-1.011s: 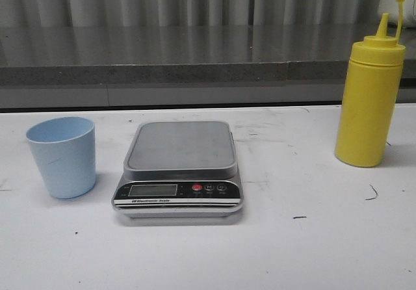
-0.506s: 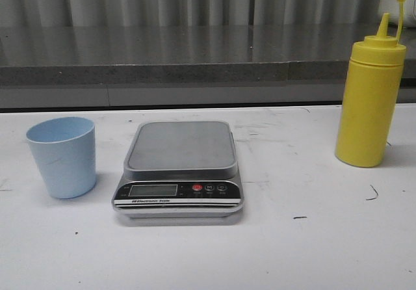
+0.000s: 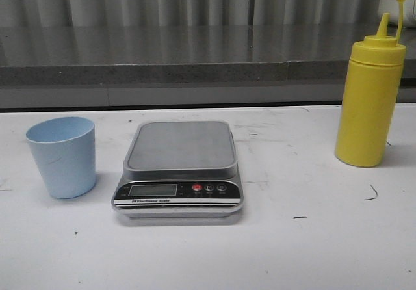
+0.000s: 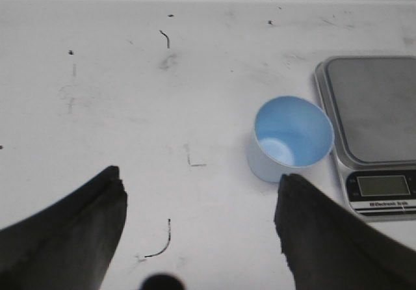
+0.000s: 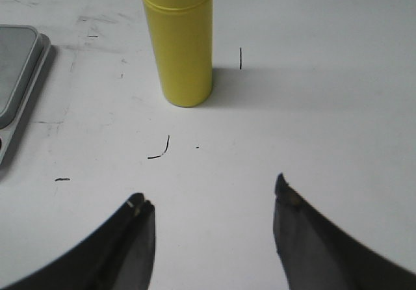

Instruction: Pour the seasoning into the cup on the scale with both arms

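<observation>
Both released: left gripper (image 4: 200, 202) near cup (image 4: 290, 138), right gripper (image 5: 214, 212) facing unlabelled seasoning (image 5: 180, 39).

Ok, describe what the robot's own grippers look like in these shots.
Only the wrist views show them. The left gripper has two broad, dark grey to black fingers that taper to blunt, slightly ragged tips. The right gripper has the same dark tapered fingers, with a pale fleck at one tip. No cables, arms or markings show in any view.

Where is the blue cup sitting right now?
In the front view the cup stands upright on the white table at the left, just left of the scale and not on it; the seasoning is far right.
</observation>
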